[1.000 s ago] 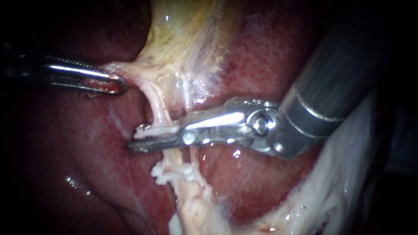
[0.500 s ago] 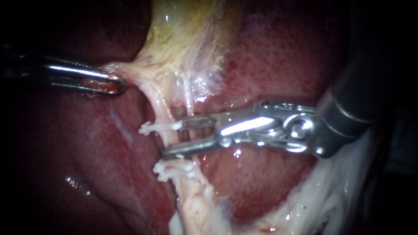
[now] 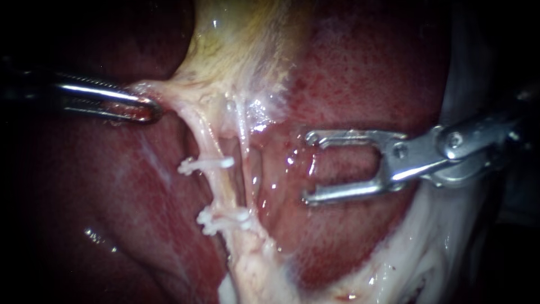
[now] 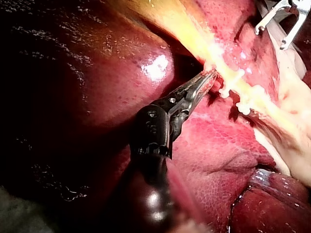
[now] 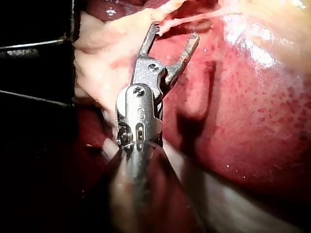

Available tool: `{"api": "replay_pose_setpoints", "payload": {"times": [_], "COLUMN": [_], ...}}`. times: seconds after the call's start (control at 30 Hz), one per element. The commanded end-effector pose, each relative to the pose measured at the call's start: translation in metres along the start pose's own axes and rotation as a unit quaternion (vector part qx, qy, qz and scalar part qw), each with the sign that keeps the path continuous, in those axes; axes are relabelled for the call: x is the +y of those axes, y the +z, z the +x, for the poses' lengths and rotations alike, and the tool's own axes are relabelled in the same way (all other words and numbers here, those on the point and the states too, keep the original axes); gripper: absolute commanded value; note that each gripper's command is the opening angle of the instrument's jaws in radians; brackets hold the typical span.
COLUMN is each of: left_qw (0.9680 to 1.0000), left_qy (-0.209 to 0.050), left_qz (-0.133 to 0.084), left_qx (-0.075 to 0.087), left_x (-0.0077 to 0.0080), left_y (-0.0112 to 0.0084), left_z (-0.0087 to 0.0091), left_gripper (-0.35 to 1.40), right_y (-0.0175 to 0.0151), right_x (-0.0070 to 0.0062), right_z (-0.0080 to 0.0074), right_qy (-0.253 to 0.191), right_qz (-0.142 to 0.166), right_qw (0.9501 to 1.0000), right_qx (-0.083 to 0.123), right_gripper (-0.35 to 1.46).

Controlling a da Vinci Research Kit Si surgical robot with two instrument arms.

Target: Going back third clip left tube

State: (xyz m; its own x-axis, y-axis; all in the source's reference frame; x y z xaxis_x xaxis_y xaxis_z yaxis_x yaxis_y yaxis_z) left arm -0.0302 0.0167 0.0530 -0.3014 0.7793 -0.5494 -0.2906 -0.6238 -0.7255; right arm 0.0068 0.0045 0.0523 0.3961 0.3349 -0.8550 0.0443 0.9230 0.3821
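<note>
Top clip [image 3: 205, 165] sits across left tube [image 3: 220, 188], above lower clips [image 3: 222, 219] — placement looks done. Right instrument [image 3: 308, 167] jaws spread, empty, well apart from tube — only retreat left. Left instrument [image 3: 149, 108] pinches pale tissue [image 3: 174, 93].

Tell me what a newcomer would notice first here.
The silvery right instrument, its pincer wide open and empty, hangs over the red liver at the endoscope view's right. White clips cross the pale left tube, while the left instrument grips pale tissue below the yellowish gallbladder.

Upper clip [image 3: 205, 165], lower clip [image 3: 222, 219] on left tube [image 3: 220, 188]; right instrument [image 3: 308, 167] apart, rightward
</note>
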Motion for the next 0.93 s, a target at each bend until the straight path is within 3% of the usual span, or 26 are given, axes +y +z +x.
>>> {"api": "replay_pose_setpoints", "payload": {"times": [0.03,0.37,0.5,0.77,0.93], "left_qw": [1.0,1.0,0.9999,0.9997,0.9997], "left_qy": [0.0,0.003,0.01,0.0,-0.001], "left_qz": [0.0,0.002,0.005,0.008,0.006], "left_qx": [0.0,0.002,-0.007,-0.025,-0.025], "left_x": [0.0,-0.0011,-0.0022,-0.0037,-0.0035], "left_y": [0.0,0.0013,0.0027,0.0056,0.0053], "left_z": [0.0,-0.001,-0.0022,-0.0049,-0.0044], "left_gripper": [-0.35,-0.35,-0.35,-0.35,-0.35], "right_y": [-0.0004,-0.0017,-0.0016,-0.0016,-0.0015], "right_x": [0.0,-0.0005,-0.0007,-0.0008,-0.0009], "right_z": [0.0,-0.0003,-0.0002,-0.0001,0.0001], "right_qy": [-0.003,-0.011,-0.011,-0.011,-0.012], "right_qz": [0.0,0.004,0.005,0.008,0.011], "right_qw": [1.0,0.9999,0.9999,0.9999,0.9999], "right_qx": [-0.004,-0.005,-0.005,-0.004,-0.003], "right_gripper": [0.5,0.5,0.5,0.5,0.5]}}
